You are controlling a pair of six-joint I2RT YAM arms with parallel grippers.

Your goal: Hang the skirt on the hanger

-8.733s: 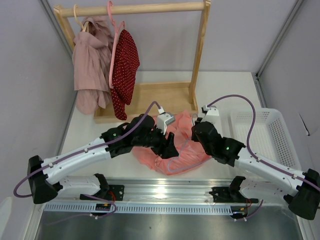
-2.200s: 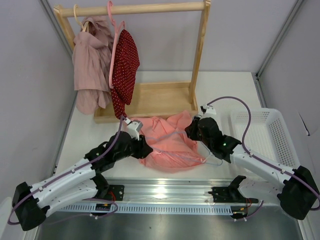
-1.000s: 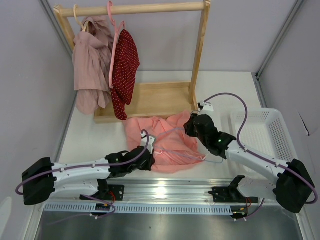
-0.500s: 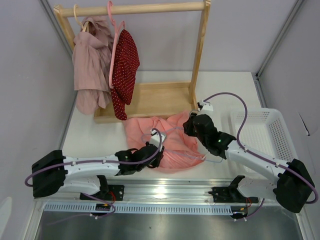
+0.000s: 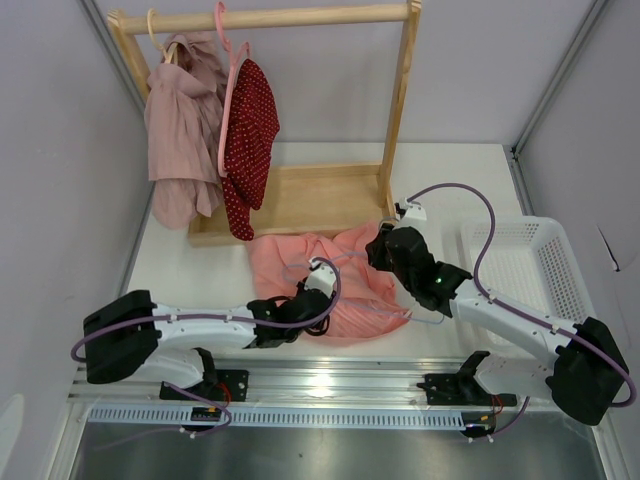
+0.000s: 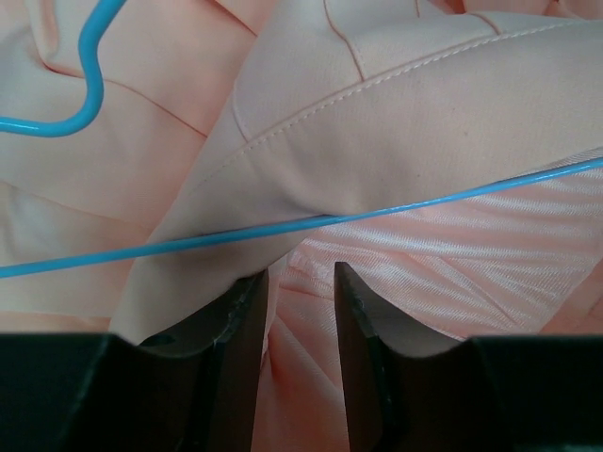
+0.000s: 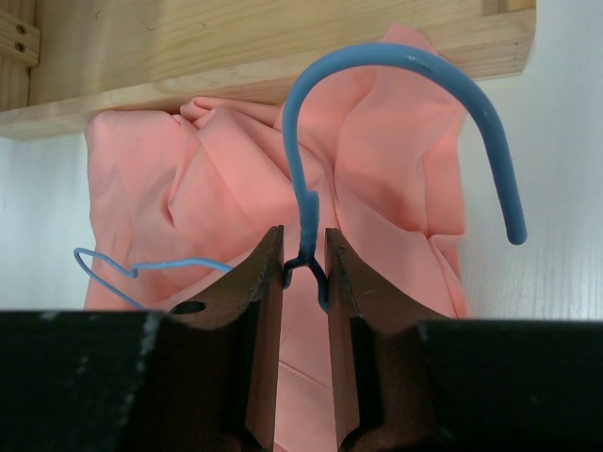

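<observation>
table [image 5: 180, 270]: white; everything sits on it, arms bolted at the near edge
rack [image 5: 300, 17]: wooden, at the back left; wood base touches the skirt's far edge
basket [image 5: 530, 260]: white, far right, not in play
mauve garment [image 5: 180, 130]: hangs at the rack's left end, not the target
red dotted garment [image 5: 250, 130]: hangs on the pink hanger [image 5: 228, 90] beside the mauve one, not the target
skirt [image 5: 345, 285]: salmon pink, crumpled in a heap on the table, mid-front, between the two arms; folds and a stitched hem show in the left wrist view
hanger [image 7: 396, 53]: light-blue wire, lying across the skirt, hook pointing to the rack base; wire arm runs over the folds just past the left fingertips
right gripper [image 7: 303, 235]: jaws closed tight on the hanger's twisted neck below the hook, steadying it
left gripper [image 6: 300, 273]: jaws part-open with a clear gap, low over the skirt; fabric shows through the gap, nothing pinched
done: hanger is on the skirt and gripped at the neck
not done: skirt is a heap on the table, not draped or threaded on the wire as far as visible; can't tell if any wire is under the cloth
left to do (judgement): left needs a fold or the waistband, pull it over the hanger arm, then lift
</observation>
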